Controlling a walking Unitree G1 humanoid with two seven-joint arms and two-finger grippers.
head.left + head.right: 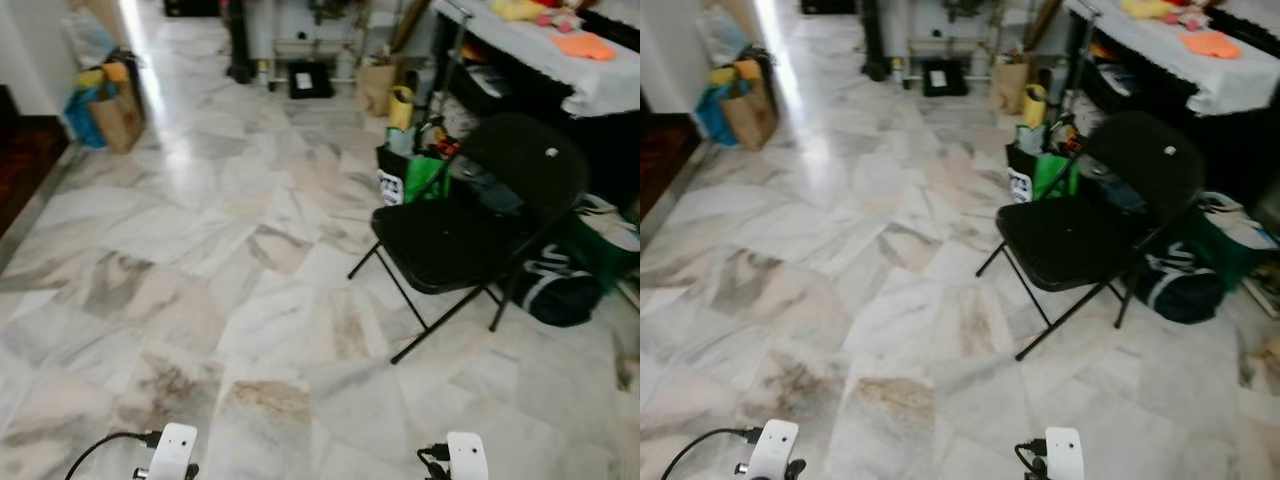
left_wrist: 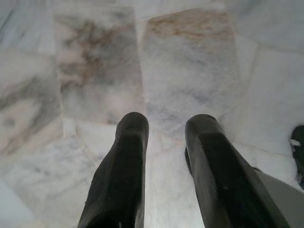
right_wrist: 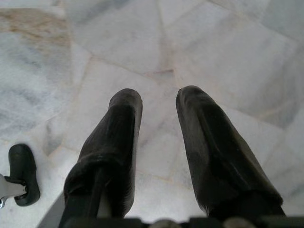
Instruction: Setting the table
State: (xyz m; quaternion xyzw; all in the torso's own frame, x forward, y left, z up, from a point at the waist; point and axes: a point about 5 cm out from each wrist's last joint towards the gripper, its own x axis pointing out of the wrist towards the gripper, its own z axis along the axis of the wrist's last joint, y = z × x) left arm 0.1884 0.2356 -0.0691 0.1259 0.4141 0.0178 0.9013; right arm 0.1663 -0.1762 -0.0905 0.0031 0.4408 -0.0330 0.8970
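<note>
Both grippers (image 2: pixel 164 128) (image 3: pixel 159 102) empty; folding chair (image 1: pixel 470 225) ahead right

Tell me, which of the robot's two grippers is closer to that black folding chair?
The right. The right gripper hangs low over the marble floor, on the same side as the black folding chair, which stands ahead to its right. The left gripper hangs on the far side, farther off.

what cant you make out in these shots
- Table: cut off by the top and right edges of the eye views, so most of its top is unseen.
- Items on the table: blurred, cannot be identified.
- Bags behind the folding chair: partly hidden by it.
- Label on the bag: too small to read.
</note>
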